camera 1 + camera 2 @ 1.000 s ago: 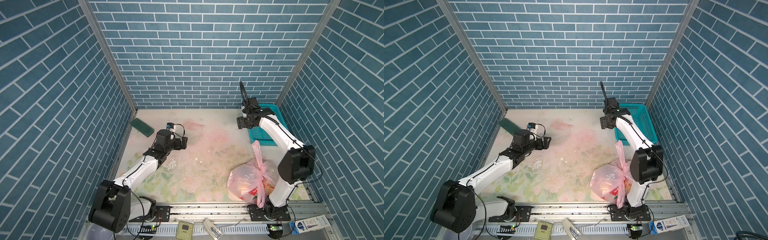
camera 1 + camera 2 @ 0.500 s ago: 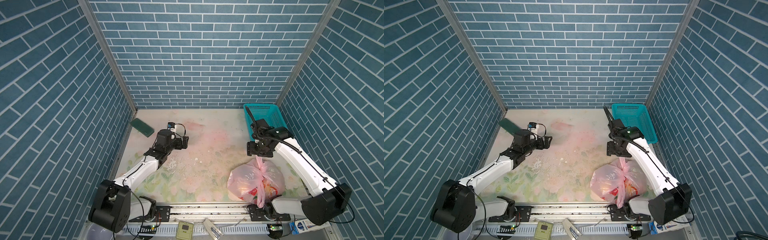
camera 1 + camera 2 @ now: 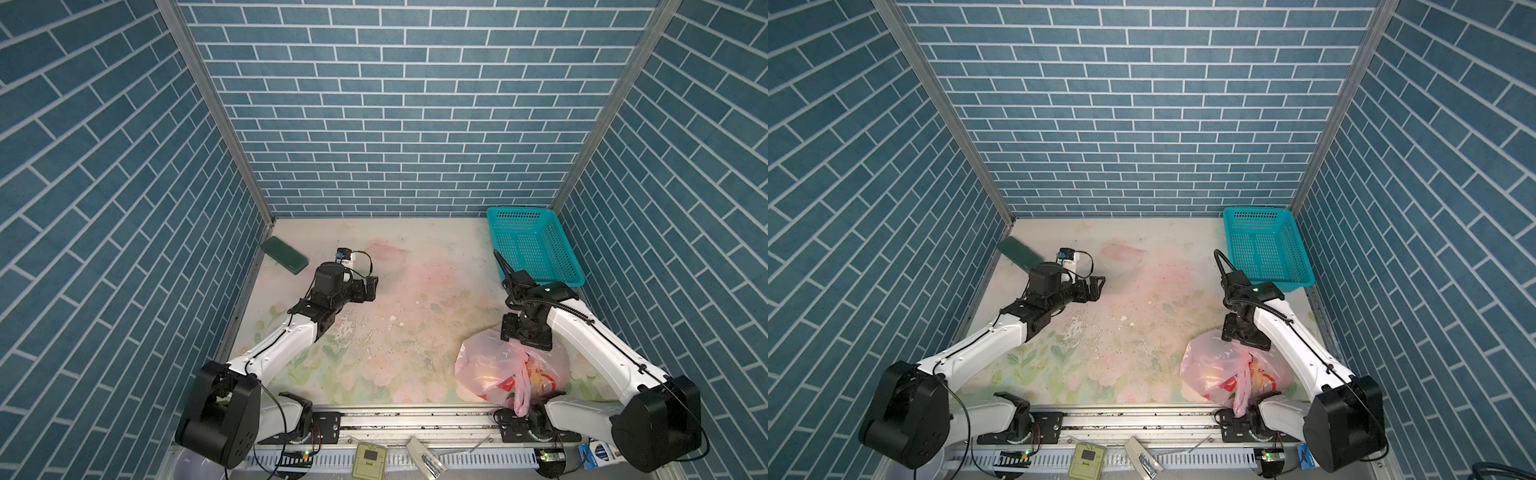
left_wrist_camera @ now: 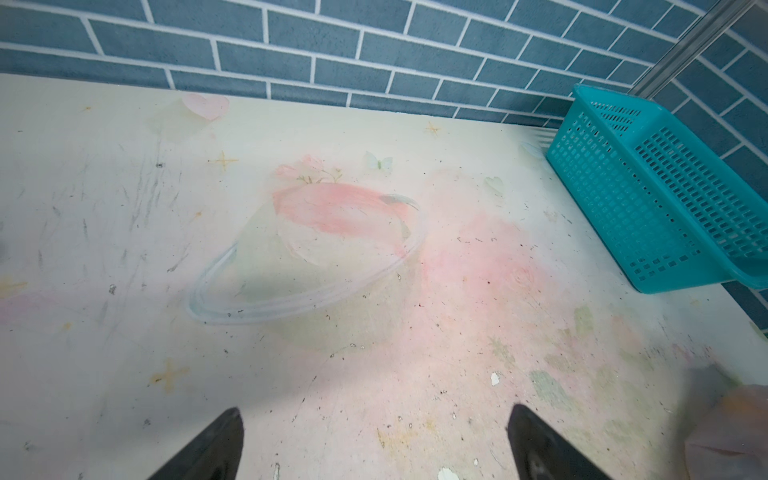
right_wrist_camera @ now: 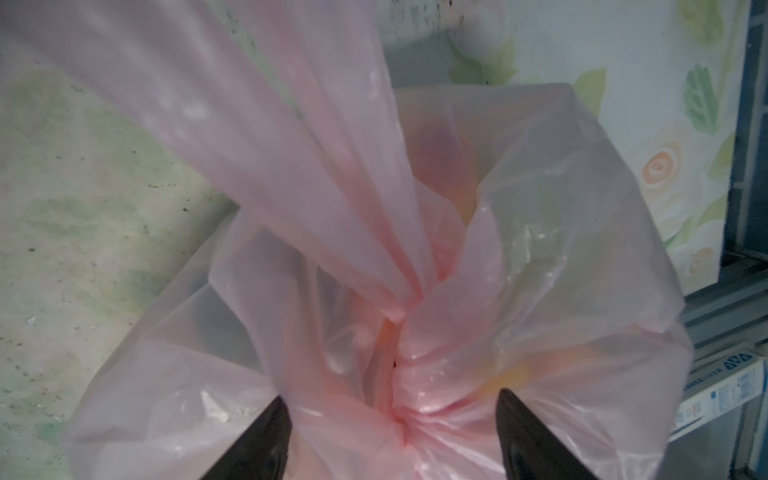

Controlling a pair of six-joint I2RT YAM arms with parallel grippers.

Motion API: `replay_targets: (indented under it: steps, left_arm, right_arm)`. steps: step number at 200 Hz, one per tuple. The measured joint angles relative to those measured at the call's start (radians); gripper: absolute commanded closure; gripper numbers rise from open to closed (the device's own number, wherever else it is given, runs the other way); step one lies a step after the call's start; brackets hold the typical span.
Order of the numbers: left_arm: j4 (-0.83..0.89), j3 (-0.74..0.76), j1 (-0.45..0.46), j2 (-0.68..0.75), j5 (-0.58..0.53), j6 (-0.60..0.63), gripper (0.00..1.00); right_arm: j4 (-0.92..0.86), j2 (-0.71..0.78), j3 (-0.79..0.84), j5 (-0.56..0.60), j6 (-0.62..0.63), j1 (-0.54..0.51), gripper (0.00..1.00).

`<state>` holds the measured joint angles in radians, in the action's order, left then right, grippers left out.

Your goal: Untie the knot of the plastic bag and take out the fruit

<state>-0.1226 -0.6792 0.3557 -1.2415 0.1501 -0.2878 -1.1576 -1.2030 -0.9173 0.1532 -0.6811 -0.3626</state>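
The pink plastic bag (image 3: 494,365) (image 3: 1217,365) sits at the table's front right, closed at the top. Its knot (image 5: 399,332) is a tight pink twist, and one long handle strip (image 3: 521,395) hangs over the front rail. The fruit (image 5: 515,372) shows only as blurred orange and red shapes through the plastic. My right gripper (image 3: 525,332) (image 3: 1244,332) (image 5: 392,397) is down on the bag's top, open, its fingers on either side of the knot. My left gripper (image 3: 371,286) (image 3: 1096,286) (image 4: 375,409) hovers open and empty over bare table at the left.
A teal mesh basket (image 3: 519,214) (image 3: 1258,216) (image 4: 623,187) stands in the back right corner. A dark green block (image 3: 284,254) (image 3: 1017,252) lies by the left wall. Brick walls close in three sides; a metal rail (image 3: 415,415) runs along the front.
The right arm swung from up beside the basket down and forward onto the bag's top. The handle strip that stood up is now under the right gripper. The left arm barely moved.
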Motion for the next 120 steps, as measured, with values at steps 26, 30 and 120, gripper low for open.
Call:
replay_targets:
  steps: [26, 30, 120]
  left_arm:
    - [0.01, 0.006, 0.001, 0.032, -0.003, 0.008, 0.0]
    - [0.013, 0.007, 0.001, 0.036, -0.004, 0.009, 0.0]
    - [0.048, 0.023, 0.002, 0.072, -0.027, 0.016, 0.0]
  right_arm:
    - [0.058, 0.016, 0.064, -0.029, -0.013, 0.008, 0.6]
    - [0.07, 0.018, 0.072, -0.036, -0.011, 0.008, 0.64]
    - [0.234, 0.005, 0.097, -0.2, -0.039, -0.058, 1.0]
